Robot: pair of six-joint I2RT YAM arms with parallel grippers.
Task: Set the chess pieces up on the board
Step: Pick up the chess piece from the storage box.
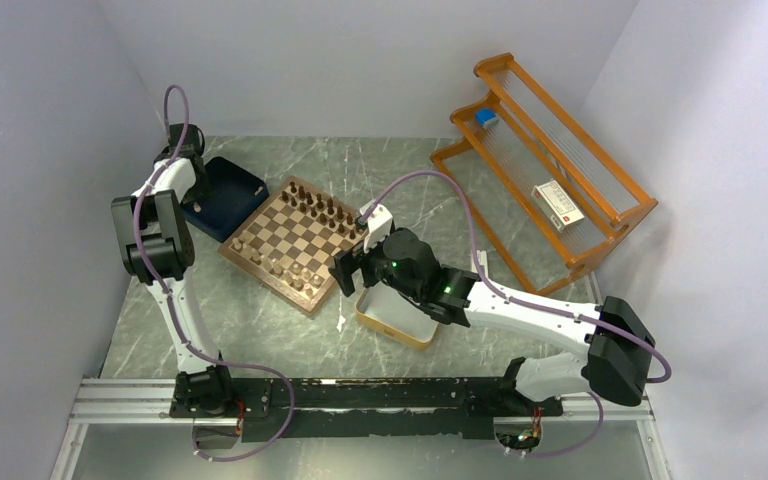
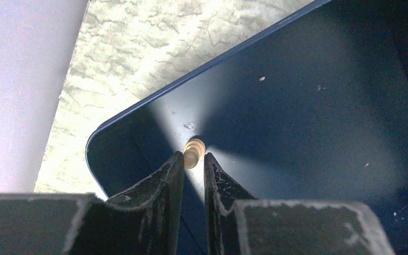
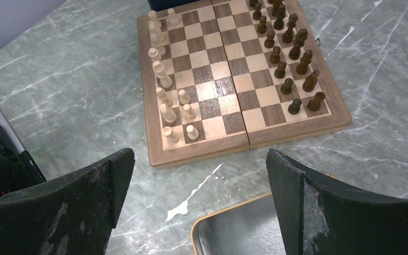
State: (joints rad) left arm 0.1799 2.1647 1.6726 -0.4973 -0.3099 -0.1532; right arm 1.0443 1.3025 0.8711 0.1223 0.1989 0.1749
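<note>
The right hand (image 3: 199, 159) gapes wide above a gold-rimmed tin (image 3: 239, 234), just short of the chessboard (image 3: 202, 154), with dark chessmen (image 3: 281, 69) and pale chessmen (image 3: 161, 74) lining opposite edges. Farthest, the left hand (image 2: 192, 155) stands narrow about a pale pawn (image 2: 194, 147) in the navy tray (image 2: 324, 133); whether it pinches is unclear.

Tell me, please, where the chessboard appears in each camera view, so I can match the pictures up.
Top external: the chessboard sits near mid-frame, turned diamond-wise.
Left wrist: not in it; the navy tray fills most of that picture.
Right wrist: the chessboard is in the upper middle, running off the top edge.
Shared landmark: the marbled grey-green table shows in all three views.
</note>
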